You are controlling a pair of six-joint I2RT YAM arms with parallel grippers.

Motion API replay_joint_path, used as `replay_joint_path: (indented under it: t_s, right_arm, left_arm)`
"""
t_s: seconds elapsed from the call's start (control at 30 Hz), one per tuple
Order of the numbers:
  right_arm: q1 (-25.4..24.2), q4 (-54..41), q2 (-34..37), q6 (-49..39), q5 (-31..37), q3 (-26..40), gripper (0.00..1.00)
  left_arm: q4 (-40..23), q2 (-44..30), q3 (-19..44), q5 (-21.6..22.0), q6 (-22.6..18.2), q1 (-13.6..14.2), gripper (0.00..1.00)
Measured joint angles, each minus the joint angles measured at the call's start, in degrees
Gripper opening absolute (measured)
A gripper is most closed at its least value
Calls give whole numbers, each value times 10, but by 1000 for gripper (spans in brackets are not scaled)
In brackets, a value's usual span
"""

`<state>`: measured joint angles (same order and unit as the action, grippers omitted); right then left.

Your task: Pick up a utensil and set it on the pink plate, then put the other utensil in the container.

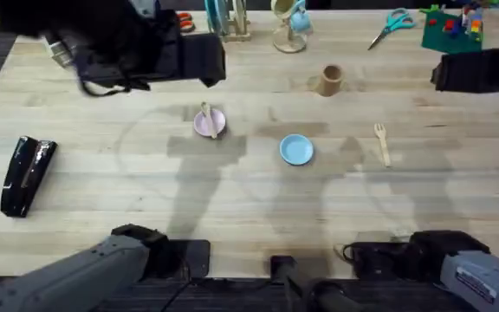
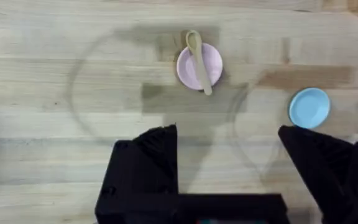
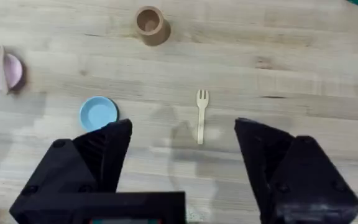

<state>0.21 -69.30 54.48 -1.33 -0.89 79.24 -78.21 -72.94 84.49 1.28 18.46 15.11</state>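
Observation:
The pale wooden spoon [image 1: 206, 118] lies across the small pink plate [image 1: 214, 126], its handle sticking out over the rim; the spoon [image 2: 198, 60] and the pink plate [image 2: 211, 61] are also in the left wrist view. The wooden fork [image 1: 381, 143] lies flat on the table right of the light blue plate, tines pointing away, and the fork [image 3: 201, 114] shows between my right fingers' line of sight. The tan wooden cup [image 1: 329, 80] stands upright farther back; the cup [image 3: 150, 23] looks empty. My left gripper [image 2: 229, 158] hangs open high above the table, short of the pink plate. My right gripper [image 3: 182, 155] is open, high over the fork.
A light blue plate [image 1: 296, 149] sits between the pink plate and the fork. A black stapler-like object [image 1: 26, 173] lies at the left. Along the back edge stand a dish rack [image 1: 226, 19], a mug stand [image 1: 289, 26], scissors [image 1: 392, 24] and a green toy block set [image 1: 451, 26].

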Motion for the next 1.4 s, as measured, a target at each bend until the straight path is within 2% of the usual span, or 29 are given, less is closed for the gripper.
replay_joint_path:
  t_s: [0.3,0.6,0.67,0.8,0.97,1.17,1.4]
  right_arm:
    - [0,0,0,0,0,0,996]
    - [0,0,0,0,0,0,996]
    - [0,0,0,0,0,0,996]
    - [0,0,0,0,0,0,996]
    - [0,0,0,0,0,0,996]
    - [0,0,0,0,0,0,996]
    - [0,0,0,0,0,0,996]
  left_arm:
    - [-22,97,0,1,-1,0,986]
    - [-68,179,0,34,-12,0,988]
    - [-69,191,0,36,-36,0,988]
    - [-69,216,0,34,-118,0,990]
    - [-68,254,0,22,-194,0,990]
    - [-38,296,-28,-32,-261,0,989]
    - [4,302,-86,-108,-323,0,989]
